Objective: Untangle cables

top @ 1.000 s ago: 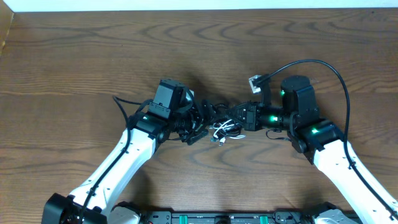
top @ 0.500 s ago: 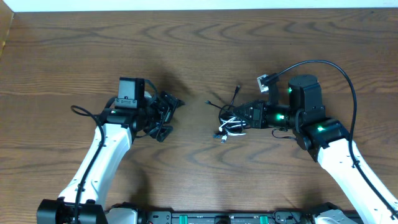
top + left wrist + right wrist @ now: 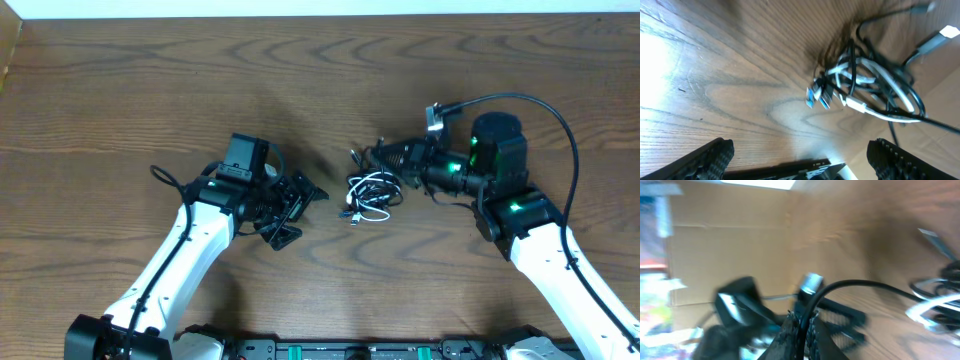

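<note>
While my right gripper is clamping the long thin black cable, my left gripper is hanging wide open, the shorter thin white cable knotted with it just beyond its fingertips. I am judging separation unfinished, next needing a white-strand pinch.

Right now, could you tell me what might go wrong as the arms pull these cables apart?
The right pincer grips only the black cable, with the white cable looped through it; pulling may tighten the knot. The left pincer is open, apart from both, so both cables may drag along.
</note>
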Motion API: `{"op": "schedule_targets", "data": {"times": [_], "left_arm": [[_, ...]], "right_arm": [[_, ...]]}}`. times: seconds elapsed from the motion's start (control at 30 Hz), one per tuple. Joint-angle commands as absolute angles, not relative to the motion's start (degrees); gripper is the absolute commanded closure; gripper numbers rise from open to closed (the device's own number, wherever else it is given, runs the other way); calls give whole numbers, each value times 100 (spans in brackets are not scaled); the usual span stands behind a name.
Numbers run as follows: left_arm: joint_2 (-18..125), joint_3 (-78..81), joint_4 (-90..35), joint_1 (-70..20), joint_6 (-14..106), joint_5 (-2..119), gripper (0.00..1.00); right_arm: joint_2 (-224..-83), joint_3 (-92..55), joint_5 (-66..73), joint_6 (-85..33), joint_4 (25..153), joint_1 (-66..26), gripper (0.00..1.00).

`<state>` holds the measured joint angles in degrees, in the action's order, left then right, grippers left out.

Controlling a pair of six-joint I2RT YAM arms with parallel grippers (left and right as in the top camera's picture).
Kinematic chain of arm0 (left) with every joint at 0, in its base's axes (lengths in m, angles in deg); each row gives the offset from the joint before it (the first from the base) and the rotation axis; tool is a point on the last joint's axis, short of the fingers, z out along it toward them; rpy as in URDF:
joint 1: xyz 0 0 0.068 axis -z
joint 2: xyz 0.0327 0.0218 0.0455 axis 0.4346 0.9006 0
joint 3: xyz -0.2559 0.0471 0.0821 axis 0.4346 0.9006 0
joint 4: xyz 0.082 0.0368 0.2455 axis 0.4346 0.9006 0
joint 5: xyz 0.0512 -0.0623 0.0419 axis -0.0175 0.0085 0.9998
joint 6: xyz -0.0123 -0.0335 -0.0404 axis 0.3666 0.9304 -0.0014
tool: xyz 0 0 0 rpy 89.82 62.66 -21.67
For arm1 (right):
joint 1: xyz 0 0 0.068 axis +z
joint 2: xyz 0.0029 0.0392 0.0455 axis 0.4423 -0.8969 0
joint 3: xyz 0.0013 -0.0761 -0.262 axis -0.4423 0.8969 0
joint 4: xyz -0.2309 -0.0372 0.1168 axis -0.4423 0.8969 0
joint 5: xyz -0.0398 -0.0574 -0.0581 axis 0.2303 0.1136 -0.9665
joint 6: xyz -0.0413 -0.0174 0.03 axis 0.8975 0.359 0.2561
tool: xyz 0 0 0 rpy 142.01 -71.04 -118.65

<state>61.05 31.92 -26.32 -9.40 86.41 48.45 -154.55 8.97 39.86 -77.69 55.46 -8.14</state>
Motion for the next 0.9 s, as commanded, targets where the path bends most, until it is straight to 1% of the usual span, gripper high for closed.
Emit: {"op": "schedule_targets", "data": {"times": [0.0,0.07,0.23,0.33,0.4,0.43,0.53,0.6,0.7,0.87], "left_arm": [[6037,3179,-2632,-859,8593,4867,10],[6037,3179,-2658,-822,8198,4790,10],[6040,3179,-2783,-634,6169,4722,10],[6040,3184,-2722,-437,5500,4749,10],[6042,3184,-2676,-328,5404,4838,10],[6042,3184,-2628,-271,5409,4963,10],[6042,3184,-2534,-214,5413,5269,10],[6042,3186,-2499,-216,5461,5450,10],[6044,3186,-2595,-214,5520,5538,10],[6048,3190,-2674,-214,5516,5793,9]], "right_arm": [[-15418,875,3984,-8661,5008,-869,95],[-15418,875,3938,-8665,4919,-869,97],[-15421,875,3929,-8661,4932,-869,99],[-15421,875,3936,-8624,4934,-869,99],[-15421,875,4141,-8095,4943,-869,99],[-15421,875,4351,-7612,4988,-869,99],[-15421,875,5007,-6423,5574,-869,99],[-15421,875,5173,-5927,6261,-869,99],[-15421,875,5143,-5518,6901,-882,99],[-15418,875,5787,-4440,7432,-919,99]]}}
